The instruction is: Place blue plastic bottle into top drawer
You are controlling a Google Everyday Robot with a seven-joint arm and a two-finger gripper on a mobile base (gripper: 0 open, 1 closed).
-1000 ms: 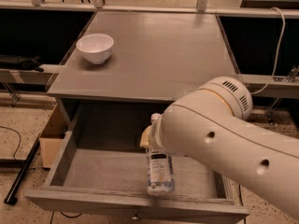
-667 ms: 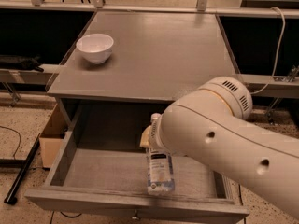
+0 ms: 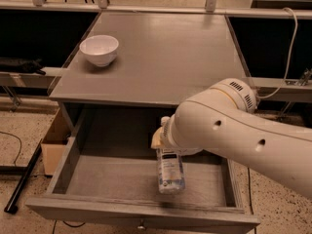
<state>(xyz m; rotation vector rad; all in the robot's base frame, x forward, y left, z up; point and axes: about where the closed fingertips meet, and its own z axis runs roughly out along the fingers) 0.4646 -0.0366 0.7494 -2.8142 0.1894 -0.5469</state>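
Claw (image 3: 158, 139), grip unclear, at upper end of blue plastic bottle (image 3: 170, 173) in top drawer (image 3: 122, 212)

Translucent plastic bottle (image 3: 170, 173); matt wood drawer (image 3: 107, 179) under pincer (image 3: 160, 140).

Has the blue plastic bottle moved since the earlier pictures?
Yes: the blue plastic bottle has moved slightly back in the top drawer, still close to its front edge, just below the end effector.

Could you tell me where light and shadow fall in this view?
Camera view: soft sheen on the tabletop; the back of the top drawer lies in shadow; the claw, above the drawer at the blue plastic bottle, is shaded by the arm.
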